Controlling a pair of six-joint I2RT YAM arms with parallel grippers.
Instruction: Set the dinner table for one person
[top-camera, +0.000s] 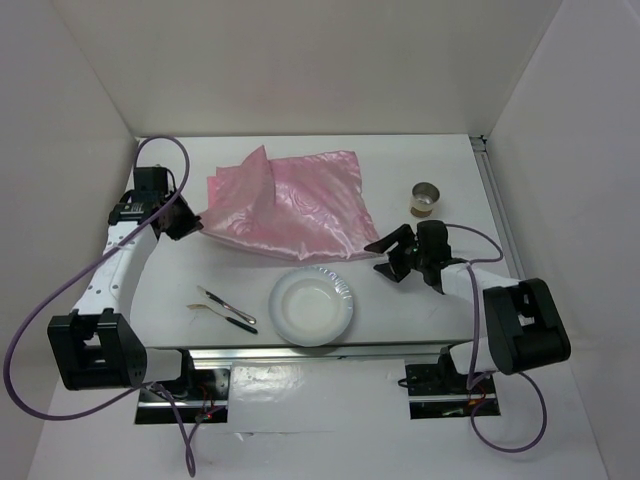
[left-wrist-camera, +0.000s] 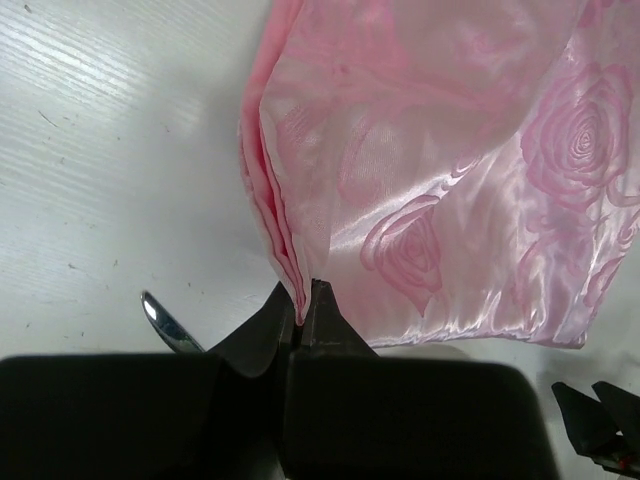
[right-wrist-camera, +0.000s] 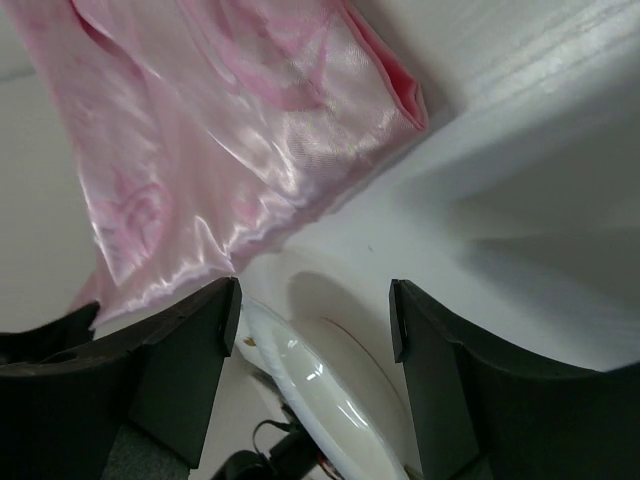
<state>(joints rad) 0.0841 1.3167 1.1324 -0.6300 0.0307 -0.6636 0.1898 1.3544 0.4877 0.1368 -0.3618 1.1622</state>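
Your table (top-camera: 400, 160) spreads out from the arm bases, walled on three sides. Closest in, you have a plate (top-camera: 313, 305) with cutlery (top-camera: 226, 309) just left of it. Your right gripper (right-wrist-camera: 310, 320) hangs spread wide and empty near the plate's far right rim. Your left gripper (left-wrist-camera: 306, 305) pinches the left corner of the cloth (top-camera: 290, 205). Far right stands a cup (top-camera: 426, 198), apart from the cloth.
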